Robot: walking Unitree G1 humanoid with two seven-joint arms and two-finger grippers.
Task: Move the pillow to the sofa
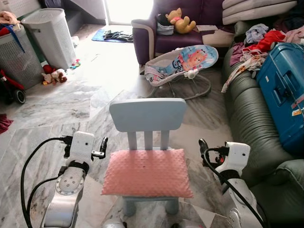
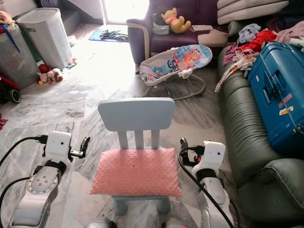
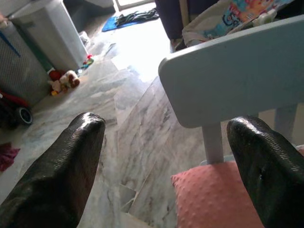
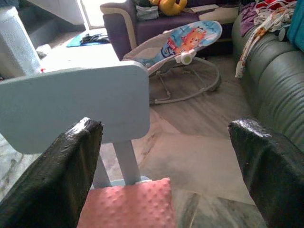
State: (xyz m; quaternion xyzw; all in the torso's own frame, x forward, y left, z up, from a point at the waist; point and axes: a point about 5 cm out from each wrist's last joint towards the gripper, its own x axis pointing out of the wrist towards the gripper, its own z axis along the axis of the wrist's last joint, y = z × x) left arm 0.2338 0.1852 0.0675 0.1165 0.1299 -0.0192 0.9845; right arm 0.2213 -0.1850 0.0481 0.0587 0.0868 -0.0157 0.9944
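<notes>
The pink dimpled-fabric pillow (image 1: 147,172) lies flat on the seat of the pale blue child's chair (image 1: 147,115), long axis running left to right, directly between the two grippers. The left gripper (image 3: 161,161) and right gripper (image 4: 166,166) flank its short ends, both spread wide and empty, about equally near. The green leather sofa (image 1: 249,118) stands to the right. No legible writing is visible.

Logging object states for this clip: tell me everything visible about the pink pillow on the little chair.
The pink rectangular pillow with a dotted, plush-looking fabric lies flat on the seat of the small pale-blue wooden chair, its back edge against the slats and its front edge overhanging the seat. It looks plump and intact. The left gripper and right gripper flank it, fingers open, touching nothing.
</notes>
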